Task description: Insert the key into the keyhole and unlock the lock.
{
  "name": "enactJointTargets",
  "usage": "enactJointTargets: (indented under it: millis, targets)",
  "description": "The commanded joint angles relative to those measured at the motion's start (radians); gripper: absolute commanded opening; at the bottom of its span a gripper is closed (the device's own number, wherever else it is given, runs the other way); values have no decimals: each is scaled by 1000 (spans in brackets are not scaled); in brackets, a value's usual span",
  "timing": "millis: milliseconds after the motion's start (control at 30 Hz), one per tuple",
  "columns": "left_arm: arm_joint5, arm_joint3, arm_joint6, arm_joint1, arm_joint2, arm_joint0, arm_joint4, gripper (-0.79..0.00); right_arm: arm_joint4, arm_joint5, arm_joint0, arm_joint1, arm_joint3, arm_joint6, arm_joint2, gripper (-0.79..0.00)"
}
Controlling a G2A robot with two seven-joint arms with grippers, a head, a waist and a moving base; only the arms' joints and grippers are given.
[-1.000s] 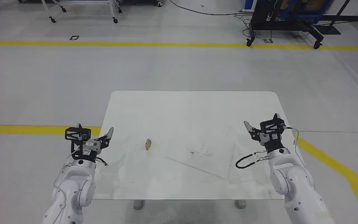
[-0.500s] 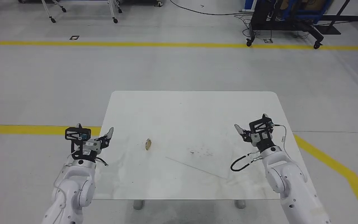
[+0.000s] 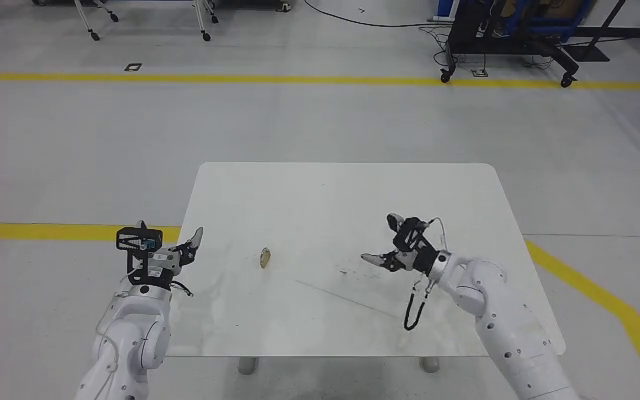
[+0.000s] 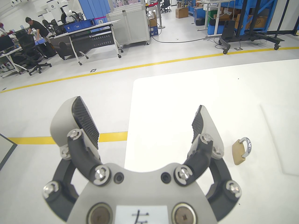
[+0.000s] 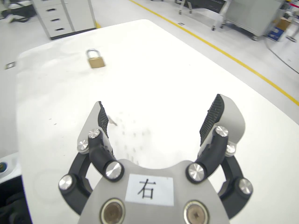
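Observation:
A brass padlock (image 3: 265, 257) with a silver shackle lies on the left part of the white table (image 3: 340, 195). It also appears in the left wrist view (image 4: 240, 151) and the right wrist view (image 5: 95, 60). A small silvery key (image 5: 112, 121) lies flat on the table, close beside one of my right gripper's fingers. My right gripper (image 3: 384, 239) (image 5: 161, 103) hovers open over the table's middle, holding nothing. My left gripper (image 3: 170, 240) (image 4: 140, 108) is open and empty, just off the table's left edge, with the padlock a short way to its right.
A thin clear sheet (image 3: 390, 290) lies flat on the table's near right part, with faint dotted marks (image 5: 135, 136) on the surface near the key. A black cable (image 3: 412, 305) hangs from the right arm. Yellow floor lines run around the table.
My right arm has swung in from the table's right edge toward the middle, bringing its open gripper close to the key. The left arm and the padlock have not moved.

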Motion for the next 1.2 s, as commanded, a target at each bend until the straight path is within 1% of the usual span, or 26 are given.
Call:
enactJointTargets:
  millis: [0, 33, 67, 100, 200, 233, 267, 300, 367, 400, 467, 533, 567, 600, 700, 733, 867, 900, 933, 967, 1033, 1100, 1133, 1167]
  targets:
    - [0, 0, 0, 0, 0, 0, 0, 0, -14, -117, 52, 1, 56, -10, -24, 0]
    - [0, 0, 0, 0, 0, 0, 0, 0, -26, -164, 74, 2, 79, -18, -37, -43]
    - [0, 0, 0, 0, 0, 0, 0, 0, -52, -200, 96, 3, 96, -21, -49, -169]
    - [0, 0, 0, 0, 0, 0, 0, 0, -76, -202, 110, 4, 105, -31, -75, -182]
    - [0, 0, 0, 0, 0, 0, 0, 0, -173, -202, 156, 11, 139, -50, -155, -132]
    - [0, 0, 0, 0, 0, 0, 0, 0, -194, -202, 171, 13, 152, -64, -180, -154]
    - [0, 0, 0, 0, 0, 0, 0, 0, -214, -202, 185, 14, 164, -80, -206, -197]
    - [0, 0, 0, 0, 0, 0, 0, 0, -236, -202, 201, 15, 179, -85, -226, -271]
    - [0, 0, 0, 0, 0, 0, 0, 0, -270, -202, 226, 14, 196, -88, -270, -262]
    - [0, 0, 0, 0, 0, 0, 0, 0, -286, -202, 241, 13, 209, -87, -300, -243]
    - [0, 0, 0, 0, 0, 0, 0, 0, -278, -202, 263, 9, 242, -83, -319, -185]
    - [0, 0, 0, 0, 0, 0, 0, 0, -260, -201, 287, 2, 272, -72, -335, -231]
    - [0, 0, 0, 0, 0, 0, 0, 0, -258, -199, 295, -1, 278, -69, -344, -268]
    - [0, 0, 0, 0, 0, 0, 0, 0, -257, -197, 300, -3, 283, -70, -352, -280]
    - [0, 0, 0, 0, 0, 0, 0, 0, -260, -181, 309, -8, 292, -69, -369, -357]
    - [0, 0, 0, 0, 0, 0, 0, 0, -260, -180, 311, -9, 292, -71, -374, -394]
    - [0, 0, 0, 0, 0, 0, 0, 0, -275, -160, 316, -12, 292, -62, -393, -453]
    - [0, 0, 0, 0, 0, 0, 0, 0, -279, -156, 317, -13, 291, -58, -399, -477]
    - [0, 0, 0, 0, 0, 0, 0, 0, -282, -153, 318, -14, 291, -54, -403, -529]
    - [0, 0, 0, 0, 0, 0, 0, 0, -285, -150, 319, -15, 290, -51, -409, -557]
    - [0, 0, 0, 0, 0, 0, 0, 0, -295, -146, 321, -16, 286, -44, -418, -591]
    - [0, 0, 0, 0, 0, 0, 0, 0, -305, -145, 322, -17, 281, -38, -428, -603]
    - [0, 0, 0, 0, 0, 0, 0, 0, -306, -146, 323, -17, 281, -38, -429, -643]
    - [0, 0, 0, 0, 0, 0, 0, 0, -306, -144, 324, -17, 281, -38, -430, -763]
